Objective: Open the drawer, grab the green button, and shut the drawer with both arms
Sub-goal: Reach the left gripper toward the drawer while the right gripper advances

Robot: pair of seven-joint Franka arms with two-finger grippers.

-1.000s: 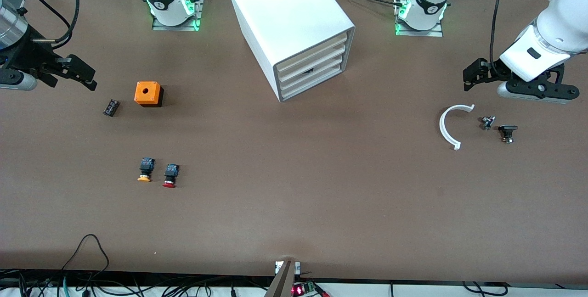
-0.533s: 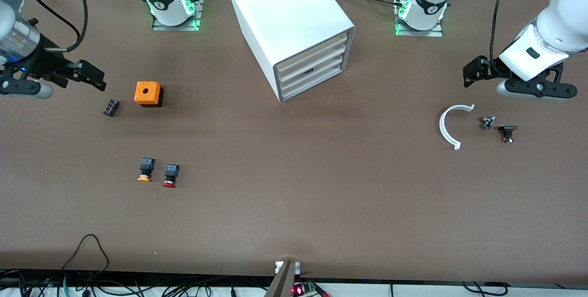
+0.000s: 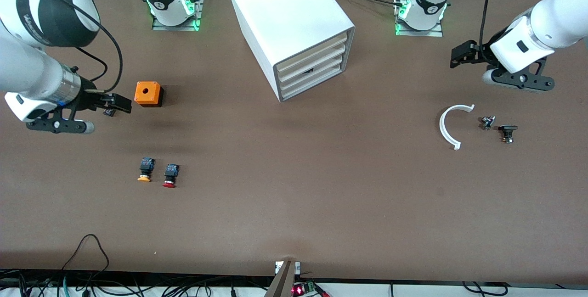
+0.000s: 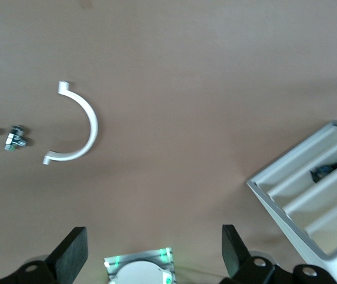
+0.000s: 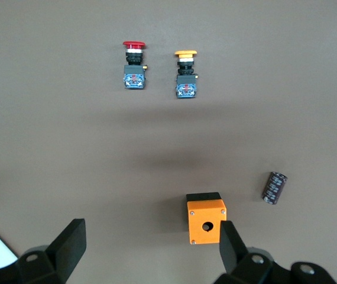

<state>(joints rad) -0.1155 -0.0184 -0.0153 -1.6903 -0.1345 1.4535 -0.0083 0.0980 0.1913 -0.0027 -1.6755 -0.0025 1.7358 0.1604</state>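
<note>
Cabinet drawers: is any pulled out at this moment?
All shut. The four cream drawer fronts sit flush in the cabinet; neither gripper touches them.

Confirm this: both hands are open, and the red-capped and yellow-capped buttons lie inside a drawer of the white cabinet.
Wrong on the place. The red-capped button and yellow-capped button lie on the table, as the front view shows. Both hands, left and right, are open.

High front camera facing the bases, wrist cameras looking down, both sharing table (image 3: 294, 187)
</note>
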